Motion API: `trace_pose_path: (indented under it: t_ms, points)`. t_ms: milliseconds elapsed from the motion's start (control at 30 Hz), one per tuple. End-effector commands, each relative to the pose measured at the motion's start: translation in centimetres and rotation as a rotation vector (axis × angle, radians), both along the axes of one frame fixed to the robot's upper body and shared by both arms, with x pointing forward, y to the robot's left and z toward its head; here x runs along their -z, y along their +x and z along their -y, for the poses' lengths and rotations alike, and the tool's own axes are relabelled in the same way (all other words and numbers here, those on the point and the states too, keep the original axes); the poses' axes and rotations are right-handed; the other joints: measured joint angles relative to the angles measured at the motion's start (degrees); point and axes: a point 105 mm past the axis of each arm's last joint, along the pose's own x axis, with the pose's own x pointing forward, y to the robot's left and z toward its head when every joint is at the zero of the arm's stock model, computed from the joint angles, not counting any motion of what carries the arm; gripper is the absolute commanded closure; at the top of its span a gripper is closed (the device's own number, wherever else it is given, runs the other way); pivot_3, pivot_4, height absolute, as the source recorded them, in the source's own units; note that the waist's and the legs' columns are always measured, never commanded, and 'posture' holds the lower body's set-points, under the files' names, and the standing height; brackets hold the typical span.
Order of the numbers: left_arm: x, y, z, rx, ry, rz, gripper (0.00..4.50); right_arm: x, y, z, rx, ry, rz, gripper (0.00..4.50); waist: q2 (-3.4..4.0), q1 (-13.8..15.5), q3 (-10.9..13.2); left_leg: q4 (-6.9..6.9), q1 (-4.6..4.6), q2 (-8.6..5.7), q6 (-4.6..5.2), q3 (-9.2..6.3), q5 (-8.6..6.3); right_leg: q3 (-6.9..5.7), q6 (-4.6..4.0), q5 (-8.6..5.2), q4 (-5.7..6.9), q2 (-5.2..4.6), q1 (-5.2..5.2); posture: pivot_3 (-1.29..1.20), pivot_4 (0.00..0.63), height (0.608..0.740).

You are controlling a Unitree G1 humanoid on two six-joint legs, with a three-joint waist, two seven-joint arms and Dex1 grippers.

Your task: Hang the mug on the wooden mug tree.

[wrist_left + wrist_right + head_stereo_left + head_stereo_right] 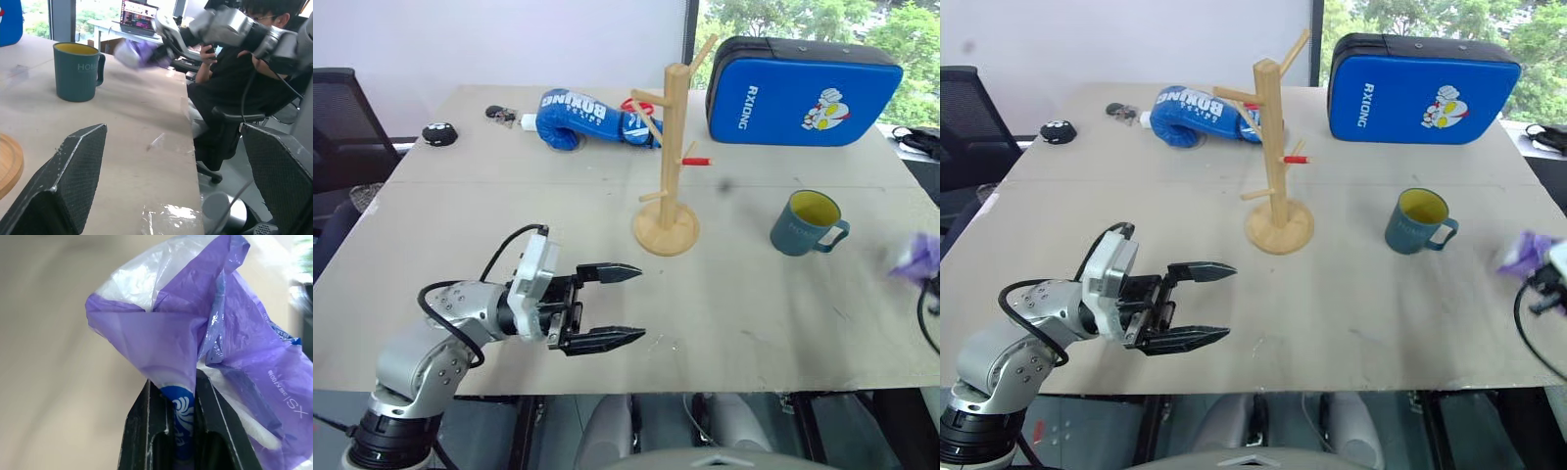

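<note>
The blue-grey mug [808, 223], yellow inside, stands upright on the table's right half with its handle facing right. The wooden mug tree [671, 166] stands at the table's centre on a round base, one peg red-tipped. My left gripper [612, 304] hovers near the front left, pointing right, its jaws open and empty; its wrist view looks across at the mug [77, 71]. My right gripper [172, 382] is shut on a crumpled purple plastic wrapper [195, 328], which shows at the table's right edge [915, 257], right of the mug.
A blue boxing glove [578, 116] and a blue kick pad [803, 91] lie at the back. A small black object [439, 133] sits back left, beside a black chair [342, 127]. A person [254, 58] sits beyond the table's right edge.
</note>
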Motion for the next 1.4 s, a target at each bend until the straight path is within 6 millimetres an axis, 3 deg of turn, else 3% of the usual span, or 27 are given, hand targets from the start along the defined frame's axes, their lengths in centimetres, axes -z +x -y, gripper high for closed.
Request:
trace_pose_path:
  t_ms: [33,133,200,267,367,467,600,700,1000,1400]
  points:
    - [-1.0,0.0,0.5,-0.009,-0.009,0.069,0.00,1.4,2.9,0.2,-0.023,-0.024,-0.027,3.73,0.05,0.03,0.07,-0.05,0.04,0.01,0.00,0.02,0.00,0.05,-0.16,0.09,0.00,0.04,0.01,0.00,0.150,0.740]
    - [-1.3,0.1,0.6,-0.030,-0.016,0.085,0.00,1.4,4.0,0.4,-0.049,-0.041,-0.038,2.53,0.27,0.82,0.09,-0.20,-0.02,-0.03,-0.01,-0.02,0.00,0.08,-0.17,0.12,0.00,0.07,-0.04,0.00,0.150,0.740]
    - [-1.6,0.2,0.4,-0.067,-0.031,0.092,0.00,-0.1,3.7,0.6,-0.091,-0.077,-0.011,1.60,0.42,1.37,0.08,-0.22,-0.41,0.00,-0.04,-0.14,0.02,0.07,0.04,0.19,-0.02,0.02,-0.33,0.00,0.150,0.740]
    - [-1.7,0.2,0.2,-0.093,-0.039,0.088,0.00,-2.4,2.1,-0.7,-0.155,0.017,0.025,0.65,0.59,1.99,0.08,-0.22,-0.74,0.00,-0.28,-0.17,0.15,0.07,0.17,0.14,-0.06,-0.09,-0.57,0.00,0.150,0.740]
    - [-1.4,0.0,-0.1,-0.105,-0.024,0.083,0.00,-3.7,-1.9,-3.3,-0.237,0.141,-0.025,0.65,0.67,2.15,0.06,-0.25,-0.89,-0.05,-0.25,-0.19,0.12,-0.01,0.41,-0.01,-0.18,-0.26,-0.59,0.00,0.150,0.740]
    - [-1.2,0.1,-0.4,-0.115,-0.024,0.080,0.00,-3.2,-3.8,-5.8,-0.198,0.241,0.001,0.65,0.49,1.80,0.01,-0.31,-0.70,-0.04,-0.10,-0.29,-0.02,-0.14,0.43,-0.02,-0.25,-0.28,-0.33,0.00,0.150,0.740]
    - [-1.2,0.6,-0.4,-0.119,-0.028,0.086,0.00,-1.1,-3.9,-8.8,-0.038,0.338,0.132,0.65,0.19,1.49,-0.05,-0.20,-0.49,0.00,0.10,-0.29,-0.14,-0.15,0.27,-0.06,-0.17,-0.19,-0.24,0.00,0.150,0.740]
    - [-1.3,0.7,-0.5,-0.112,-0.030,0.089,0.00,0.1,-3.3,-10.5,0.055,0.391,0.206,0.65,0.51,1.46,0.00,0.03,-0.41,0.02,0.00,-0.17,0.00,-0.01,0.23,-0.09,0.02,-0.16,-0.25,0.00,0.150,0.740]
    - [-1.4,0.8,-0.7,-0.099,-0.022,0.095,0.00,1.4,-1.5,-9.7,0.271,0.436,0.373,0.65,0.49,1.67,-0.04,0.04,-0.58,-0.06,-0.16,-0.19,0.20,0.07,0.00,0.07,0.01,-0.10,-0.33,0.00,0.150,0.740]
    - [-1.5,0.4,-0.6,-0.105,-0.003,0.111,0.00,2.6,1.3,-8.6,0.281,0.393,0.438,0.65,0.51,1.33,-0.03,-0.14,-0.49,-0.07,0.09,-0.18,0.06,0.10,0.02,0.04,-0.02,-0.08,-0.33,0.00,0.150,0.740]
